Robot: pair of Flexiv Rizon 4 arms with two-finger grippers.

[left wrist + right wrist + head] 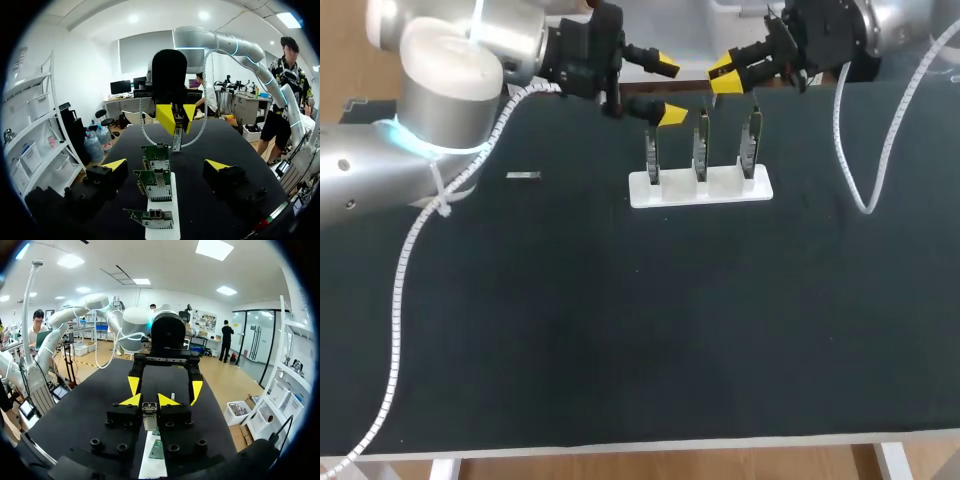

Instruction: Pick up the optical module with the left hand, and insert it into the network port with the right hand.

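Note:
A white stand [720, 190] holds three upright green network cards [701, 150] at the table's back. My right gripper [725, 74] hangs just above the middle card, shut on a small silver optical module [714, 99] that points down. In the left wrist view the right gripper [176, 116] holds the module [176, 140] beyond the farthest card [156, 156]. In its own view my right gripper [149, 400] pinches the module [149, 409] over a card [157, 449]. My left gripper [666, 90] is open beside the left card; its fingers [114, 165] straddle the card row without touching it.
A second small silver piece [523, 176] lies flat on the black mat, left of the stand. The left arm's white cable [405, 270] trails across the mat's left side, and the right arm's cable [860, 190] hangs at the right.

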